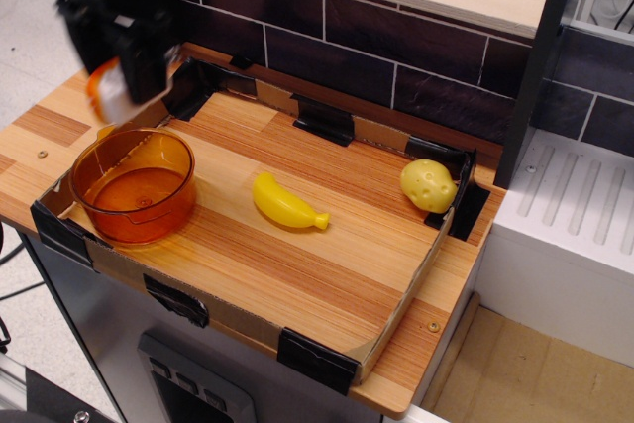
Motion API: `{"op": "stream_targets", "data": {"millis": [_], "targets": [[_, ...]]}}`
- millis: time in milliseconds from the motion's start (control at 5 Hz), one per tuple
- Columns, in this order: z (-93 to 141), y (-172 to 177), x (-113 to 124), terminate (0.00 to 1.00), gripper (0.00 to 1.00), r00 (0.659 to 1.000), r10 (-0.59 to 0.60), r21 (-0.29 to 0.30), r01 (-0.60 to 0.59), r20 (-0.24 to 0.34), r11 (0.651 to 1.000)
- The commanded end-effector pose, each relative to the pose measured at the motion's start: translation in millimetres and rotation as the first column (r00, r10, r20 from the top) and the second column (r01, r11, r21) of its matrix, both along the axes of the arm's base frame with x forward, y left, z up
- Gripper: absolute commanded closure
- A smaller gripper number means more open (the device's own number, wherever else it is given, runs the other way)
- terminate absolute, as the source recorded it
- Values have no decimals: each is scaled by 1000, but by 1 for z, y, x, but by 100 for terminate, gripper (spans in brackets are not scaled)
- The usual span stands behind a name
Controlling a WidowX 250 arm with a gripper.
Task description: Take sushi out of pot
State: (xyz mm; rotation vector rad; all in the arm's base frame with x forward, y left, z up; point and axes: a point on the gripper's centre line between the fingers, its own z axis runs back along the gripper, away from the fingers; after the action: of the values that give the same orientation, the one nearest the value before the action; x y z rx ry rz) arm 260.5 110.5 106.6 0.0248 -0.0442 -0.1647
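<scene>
The translucent orange pot [134, 187] stands at the front left of the wooden board and holds nothing. My black gripper [124, 86] is raised above and behind the pot, blurred by motion. It is shut on the sushi [107, 96], whose white body and orange edge show below the fingers, hanging in the air clear of the pot's rim.
A yellow toy banana [285, 204] lies mid-board. A pale yellow potato [428, 185] sits at the right by the cardboard rim [416, 274]. A dark brick wall [396, 42] runs behind, and a white rack [584, 215] stands to the right.
</scene>
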Motion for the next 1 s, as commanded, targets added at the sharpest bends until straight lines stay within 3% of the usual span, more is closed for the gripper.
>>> {"op": "stream_targets", "data": {"millis": [0, 200, 400, 800], "targets": [[-2, -46, 43, 0, 100, 899, -431, 59, 427, 81, 902], [-14, -64, 59, 0, 100, 833, -548, 49, 546, 75, 836], [-28, -77, 70, 0, 100, 812, -581, 36, 580, 59, 814], [-58, -92, 76, 0, 100, 812, -578, -13, 580, 80, 814]]}}
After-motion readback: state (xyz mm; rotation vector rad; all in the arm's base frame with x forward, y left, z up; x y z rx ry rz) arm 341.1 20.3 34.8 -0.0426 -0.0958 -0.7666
